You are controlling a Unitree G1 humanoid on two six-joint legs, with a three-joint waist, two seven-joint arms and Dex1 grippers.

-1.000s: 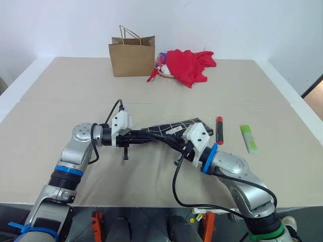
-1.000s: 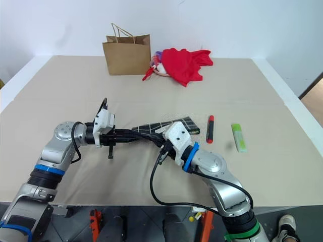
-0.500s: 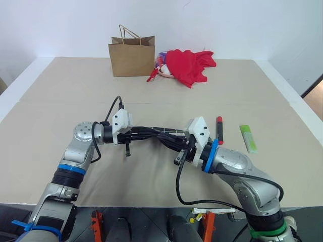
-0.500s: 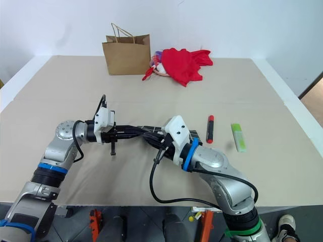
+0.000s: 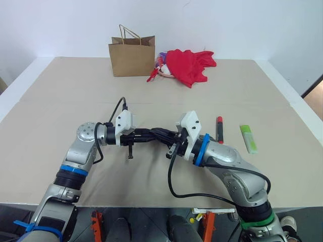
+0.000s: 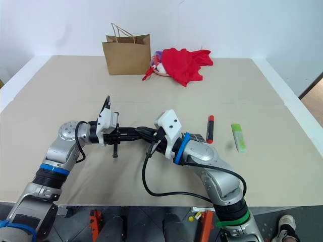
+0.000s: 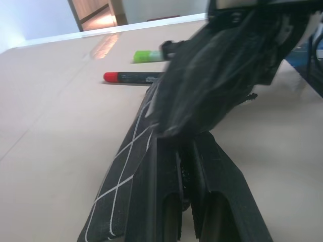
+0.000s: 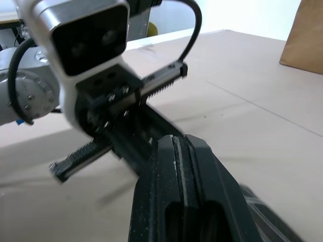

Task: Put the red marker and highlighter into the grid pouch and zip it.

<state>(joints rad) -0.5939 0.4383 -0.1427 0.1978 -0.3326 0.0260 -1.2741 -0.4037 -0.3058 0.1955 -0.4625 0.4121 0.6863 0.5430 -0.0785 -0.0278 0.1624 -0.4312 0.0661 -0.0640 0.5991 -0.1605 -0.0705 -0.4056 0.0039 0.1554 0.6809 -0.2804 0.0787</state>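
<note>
Left end effector (image 5: pixel 146 135): you have its two black fingers closed tight on one end of the grid pouch (image 7: pixel 128 171), pointing level across toward your right arm.
Right end effector (image 5: pixel 164 136): its fingers are pressed together too, clamped at the pouch right by the left fingers and facing the left one.
Grid pouch: it is held by your left end effector and reaches behind the right one, lifted off the tabletop (image 5: pixel 60 101), bunched into a dark strip; the white grid lines show beside the left fingers in the left wrist view.
Red marker (image 5: pixel 219 129): it lies on the tabletop just beyond your right wrist, on the side away from the left end effector, apart from the pouch.
Highlighter (image 5: pixel 248 138): it lies on the tabletop further out than the marker from the right end effector, near it but not touching.
Brown paper bag (image 5: pixel 132 55): it stands upright at the far edge, well beyond both end effectors.
Red cloth bundle (image 5: pixel 189 65): it lies just beside the bag, also well beyond your end effectors.
</note>
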